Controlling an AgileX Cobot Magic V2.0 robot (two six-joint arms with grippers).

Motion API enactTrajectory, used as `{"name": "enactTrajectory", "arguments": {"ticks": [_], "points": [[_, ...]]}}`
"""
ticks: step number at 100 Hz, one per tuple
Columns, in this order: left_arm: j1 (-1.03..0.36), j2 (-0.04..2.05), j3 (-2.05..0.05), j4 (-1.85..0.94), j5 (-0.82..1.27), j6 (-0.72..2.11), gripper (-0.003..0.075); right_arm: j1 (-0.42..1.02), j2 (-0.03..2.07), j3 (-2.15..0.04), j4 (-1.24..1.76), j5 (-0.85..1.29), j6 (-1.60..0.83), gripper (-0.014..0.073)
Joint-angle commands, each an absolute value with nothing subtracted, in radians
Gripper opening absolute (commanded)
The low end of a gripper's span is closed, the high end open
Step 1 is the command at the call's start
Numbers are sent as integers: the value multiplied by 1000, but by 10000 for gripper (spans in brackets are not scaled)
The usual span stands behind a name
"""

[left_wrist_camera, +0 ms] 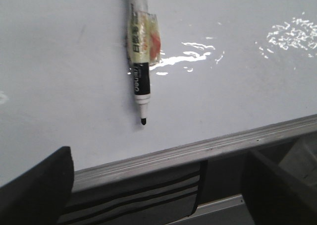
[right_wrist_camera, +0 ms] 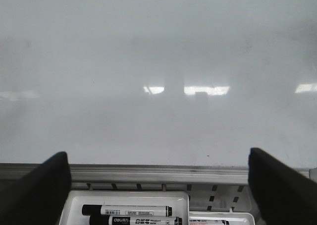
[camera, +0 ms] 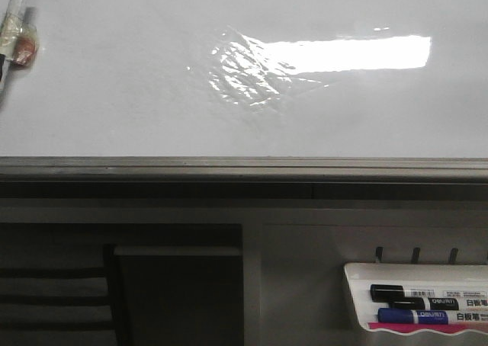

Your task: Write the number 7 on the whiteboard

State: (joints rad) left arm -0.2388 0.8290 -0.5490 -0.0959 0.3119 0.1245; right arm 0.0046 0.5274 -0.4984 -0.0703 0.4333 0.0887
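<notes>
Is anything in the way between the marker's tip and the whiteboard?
Nothing visible is. In the left wrist view the marker points its bare tip at the blank whiteboard, but whether they touch cannot be told. No 7 shows yet.

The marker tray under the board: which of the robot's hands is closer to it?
The right. The right hand hangs directly over the marker tray, facing the whiteboard. The left hand is off by the uncapped marker, with no tray in its view.

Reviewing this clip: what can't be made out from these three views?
- Marker on the whiteboard: front view's left edge crops it; how it stays there isn't shown.
- Number 7: no stroke visible in any view.
- Left hand: only dark finger edges show.
- Tray markers: right wrist view's lower edge cuts them; print too small.
</notes>
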Motion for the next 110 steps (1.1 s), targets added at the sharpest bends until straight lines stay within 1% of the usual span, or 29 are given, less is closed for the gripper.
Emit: {"name": "enactTrajectory", "arguments": {"ticks": [1, 12, 34, 41, 54, 71, 110], "points": [[-257, 897, -587, -116, 173, 128, 615, 2, 538, -533, -70, 354, 84, 649], [-257, 992, -602, -130, 105, 128, 615, 2, 538, -533, -70, 354, 84, 649], [-257, 1156, -697, -119, 73, 128, 609, 2, 538, -533, -70, 354, 84, 649], [-257, 1201, -727, -110, 70, 128, 573, 2, 538, -533, -70, 354, 84, 649], [-257, 1269, -761, -97, 63, 128, 464, 2, 538, -533, -70, 354, 84, 649], [-257, 1313, -777, -97, 40, 128, 362, 2, 538, -533, -70, 354, 84, 649], [-257, 1330, -777, -97, 11, 128, 181, 2, 538, -533, -70, 354, 84, 649]]}}
